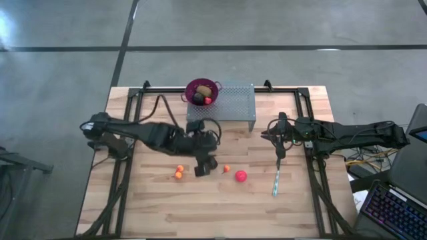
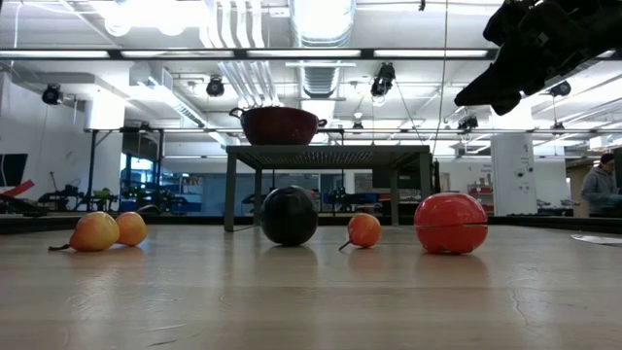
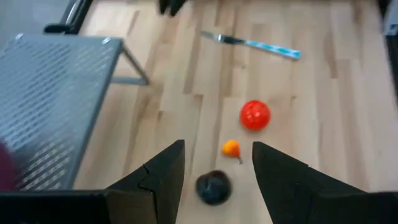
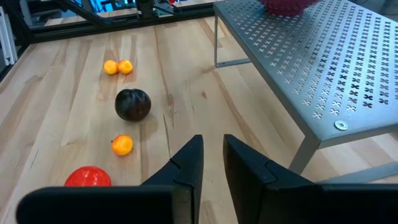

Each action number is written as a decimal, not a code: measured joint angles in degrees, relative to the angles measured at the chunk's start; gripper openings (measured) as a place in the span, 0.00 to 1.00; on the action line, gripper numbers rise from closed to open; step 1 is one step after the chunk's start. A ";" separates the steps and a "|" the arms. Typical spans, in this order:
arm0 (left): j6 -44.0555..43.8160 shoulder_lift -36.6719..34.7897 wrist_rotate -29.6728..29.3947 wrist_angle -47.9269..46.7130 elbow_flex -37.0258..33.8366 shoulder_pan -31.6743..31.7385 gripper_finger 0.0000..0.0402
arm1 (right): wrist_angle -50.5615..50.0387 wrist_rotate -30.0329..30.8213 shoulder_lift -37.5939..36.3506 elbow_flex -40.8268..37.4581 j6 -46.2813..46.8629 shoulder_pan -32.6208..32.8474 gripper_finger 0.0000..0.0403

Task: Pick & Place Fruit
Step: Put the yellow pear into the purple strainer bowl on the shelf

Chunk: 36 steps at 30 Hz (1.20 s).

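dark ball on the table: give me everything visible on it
The dark ball is a small, near-black, roundish fruit with a slightly glossy skin and a faint dimple on top. It sits alone on the wooden tabletop, touching no other fruit, in front of the perforated metal stand. The left gripper hangs well above it, fingers open to either side, not gripping. A small orange fruit lies nearby.

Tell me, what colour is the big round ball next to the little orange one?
Red. The ball shows best in the left wrist view, beside the little orange fruit.
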 joint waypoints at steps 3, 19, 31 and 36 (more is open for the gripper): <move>1.58 0.00 -0.20 5.00 -3.07 -1.50 0.48 | 0.01 0.00 0.00 0.00 -0.01 0.01 0.18; 0.96 0.04 -0.94 11.72 -19.90 -2.40 0.48 | 0.01 -0.01 0.00 0.00 -0.01 0.00 0.29; -16.47 -0.15 -0.44 4.32 -28.67 -4.60 0.48 | -0.01 -0.01 0.00 0.00 0.00 0.01 0.36; -28.19 -0.20 -0.43 -3.21 -29.72 -7.43 0.45 | -0.01 -0.01 0.00 0.00 0.00 0.02 0.39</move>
